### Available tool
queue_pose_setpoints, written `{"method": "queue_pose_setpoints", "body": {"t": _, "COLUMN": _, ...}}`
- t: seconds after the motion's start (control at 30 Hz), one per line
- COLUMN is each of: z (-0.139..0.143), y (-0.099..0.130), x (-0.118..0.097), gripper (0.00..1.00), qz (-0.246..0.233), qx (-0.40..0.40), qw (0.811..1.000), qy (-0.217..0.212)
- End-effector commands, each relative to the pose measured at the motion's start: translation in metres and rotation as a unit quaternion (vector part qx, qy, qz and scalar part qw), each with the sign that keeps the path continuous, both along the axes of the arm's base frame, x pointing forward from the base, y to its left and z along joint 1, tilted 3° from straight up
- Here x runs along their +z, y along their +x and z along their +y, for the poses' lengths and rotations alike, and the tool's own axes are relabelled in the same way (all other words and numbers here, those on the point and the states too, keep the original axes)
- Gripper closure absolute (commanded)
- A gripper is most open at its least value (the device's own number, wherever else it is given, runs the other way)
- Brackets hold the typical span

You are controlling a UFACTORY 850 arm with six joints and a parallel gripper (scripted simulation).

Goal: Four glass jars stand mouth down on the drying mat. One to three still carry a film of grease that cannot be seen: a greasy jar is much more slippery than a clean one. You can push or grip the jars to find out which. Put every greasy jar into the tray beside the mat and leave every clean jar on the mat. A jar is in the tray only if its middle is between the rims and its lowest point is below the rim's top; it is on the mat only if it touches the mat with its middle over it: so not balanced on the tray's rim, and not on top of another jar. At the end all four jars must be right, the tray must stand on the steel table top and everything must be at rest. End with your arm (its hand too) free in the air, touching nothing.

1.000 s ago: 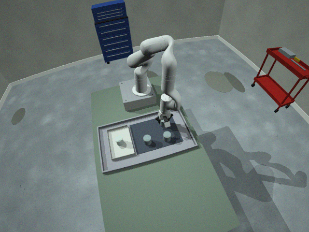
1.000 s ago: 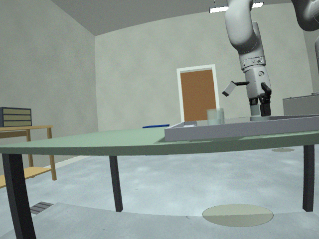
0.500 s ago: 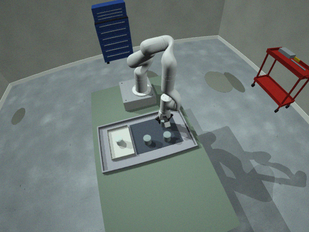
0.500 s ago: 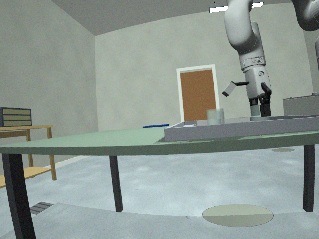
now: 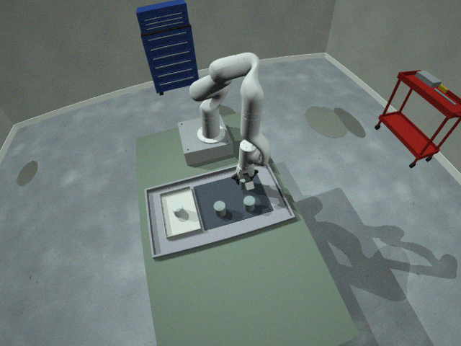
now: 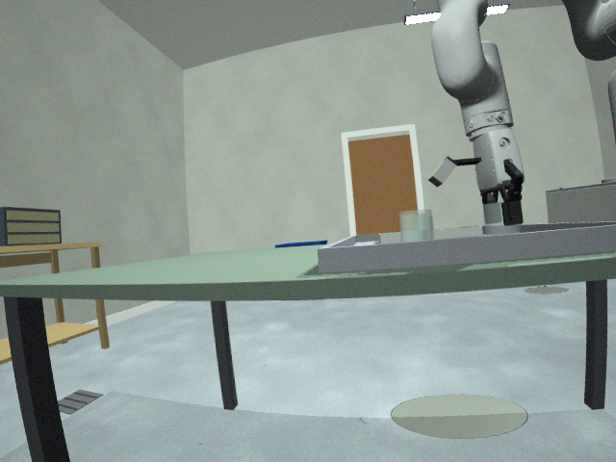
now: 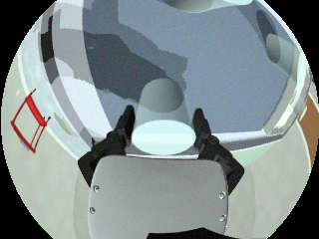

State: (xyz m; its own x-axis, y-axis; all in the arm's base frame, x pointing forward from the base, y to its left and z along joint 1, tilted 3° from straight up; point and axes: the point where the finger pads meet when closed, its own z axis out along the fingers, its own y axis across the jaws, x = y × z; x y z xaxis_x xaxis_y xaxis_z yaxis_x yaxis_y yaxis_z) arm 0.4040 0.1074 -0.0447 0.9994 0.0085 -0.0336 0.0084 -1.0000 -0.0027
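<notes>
1. Glass jars from the top view: one jar (image 5: 178, 210) in the tray (image 5: 163, 215), two (image 5: 220, 207) (image 5: 248, 202) on the dark mat (image 5: 208, 215) — all on the green worktop (image 5: 230, 282).
2. Exterior view: gripper (image 6: 501, 209) low over a fourth jar (image 6: 492, 213).
3. Wrist view: fingers flank that jar — spread, gripping nothing.

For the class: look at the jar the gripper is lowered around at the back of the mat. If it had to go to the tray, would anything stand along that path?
Nothing visible blocks a lifted carry. The gripper straddles the rear jar, open. Two jars stand nearer the front of the mat; the tray already holds one jar.
</notes>
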Motion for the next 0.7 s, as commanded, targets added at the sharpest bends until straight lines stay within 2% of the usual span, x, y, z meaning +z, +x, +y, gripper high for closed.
{"method": "queue_pose_setpoints", "body": {"t": 0.0, "z": 0.0001, "y": 0.0004, "x": 0.0001, "gripper": 0.19, "qz": -0.027, "qx": -0.001, "qw": 0.999, "qy": 0.024}}
{"method": "queue_pose_setpoints", "body": {"t": 0.53, "z": 0.0001, "y": 0.0004, "x": 0.0001, "gripper": 0.19, "qz": -0.027, "qx": -0.001, "qw": 0.999, "qy": 0.024}}
{"method": "queue_pose_setpoints", "body": {"t": 0.57, "z": 0.0001, "y": 0.0004, "x": 0.0001, "gripper": 0.22, "qz": -0.027, "qx": -0.001, "qw": 0.999, "qy": 0.024}}
{"method": "queue_pose_setpoints", "body": {"t": 0.67, "z": 0.0001, "y": 0.0004, "x": 0.0001, "gripper": 0.22, "qz": -0.027, "qx": -0.001, "qw": 0.999, "qy": 0.024}}
